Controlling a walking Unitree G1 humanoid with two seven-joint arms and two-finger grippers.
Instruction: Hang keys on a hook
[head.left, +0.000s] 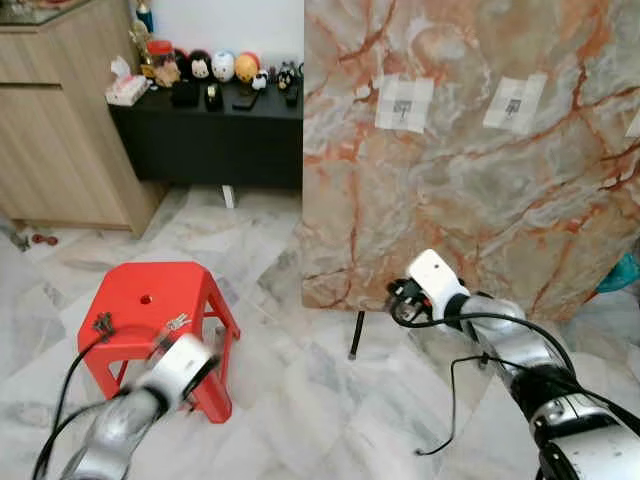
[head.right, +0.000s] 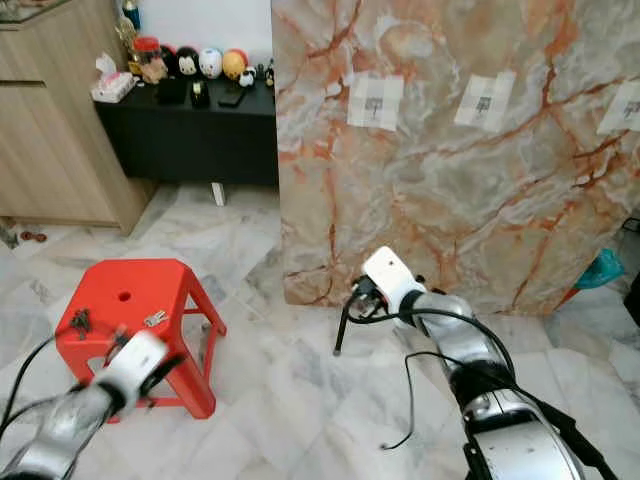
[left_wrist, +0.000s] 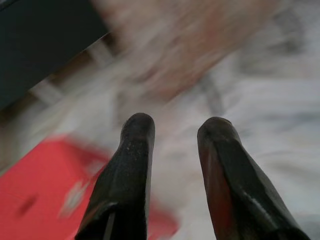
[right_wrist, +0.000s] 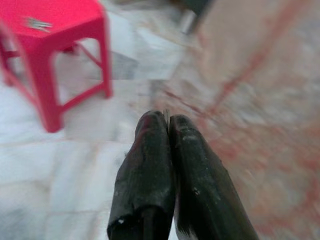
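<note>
A small bunch of keys (head.left: 176, 322) lies on top of a red plastic stool (head.left: 140, 300). Beside it on the stool top sits a small dark object (head.left: 102, 322). My left arm (head.left: 150, 395) reaches over the stool's front edge, blurred by motion. The left gripper (left_wrist: 175, 125) is open, with the keys (left_wrist: 75, 197) a pale blur past its fingers. My right gripper (head.left: 400, 300) is shut on something thin, low in front of a leaning marble panel (head.left: 470, 180). The panel carries white patches (head.left: 405, 103) with small dark fittings.
A black low cabinet (head.left: 215, 140) with figurines stands at the back. A wooden cupboard (head.left: 55, 130) is at the left. A thin black leg (head.left: 355, 335) props the panel. Cables trail from both arms over the marble floor (head.left: 300, 400).
</note>
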